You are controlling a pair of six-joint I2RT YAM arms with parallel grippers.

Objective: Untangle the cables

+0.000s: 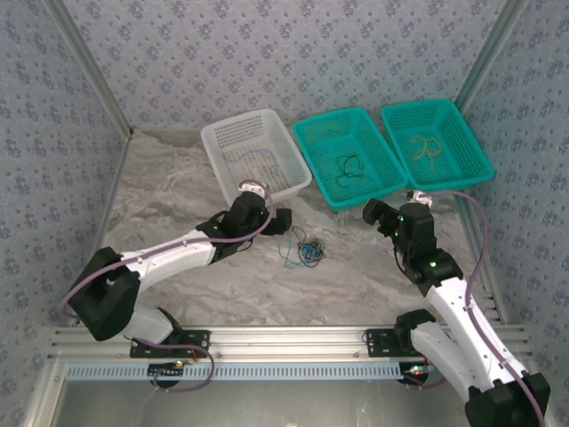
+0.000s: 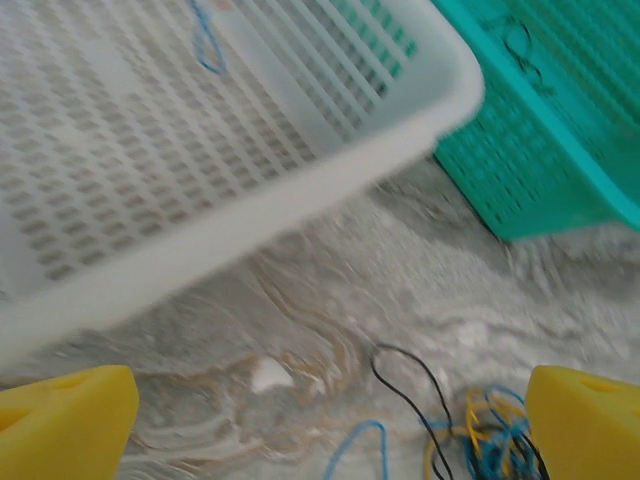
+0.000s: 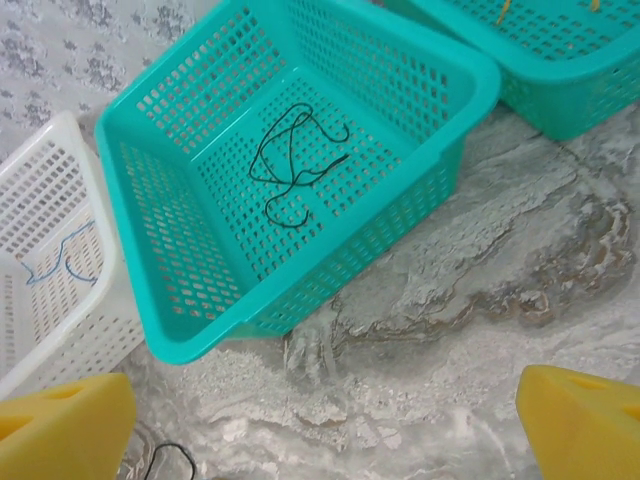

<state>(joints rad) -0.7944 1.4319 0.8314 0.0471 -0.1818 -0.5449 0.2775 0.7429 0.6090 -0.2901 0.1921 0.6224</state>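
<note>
Both pincers are wide open and hold nothing.
Left gripper (image 1: 277,217) sits just in front of the white basket (image 1: 236,123), well above the table (image 1: 373,276). On its wrist camera the yellow fingers (image 2: 70,420) are spread to the frame edges.
Right gripper (image 1: 377,213) is near the front of the middle teal basket (image 1: 329,116), with its fingers (image 3: 580,420) equally far apart.
The main tangle of cables (image 1: 307,252) lies on the table between the two grippers, nearer the left one. It has blue, black and yellow strands knotted together, and a black loop and a blue loop stick out on the left wrist view (image 2: 490,435). Nothing is touching it.
Sorted strands:
- A blue cable (image 3: 60,262) lies in the white basket.
- A black cable (image 3: 295,160) lies in the middle teal basket.
- A yellow cable (image 1: 427,147) lies in the right teal basket (image 1: 418,104).
The three baskets stand side by side at the far end of the table.
</note>
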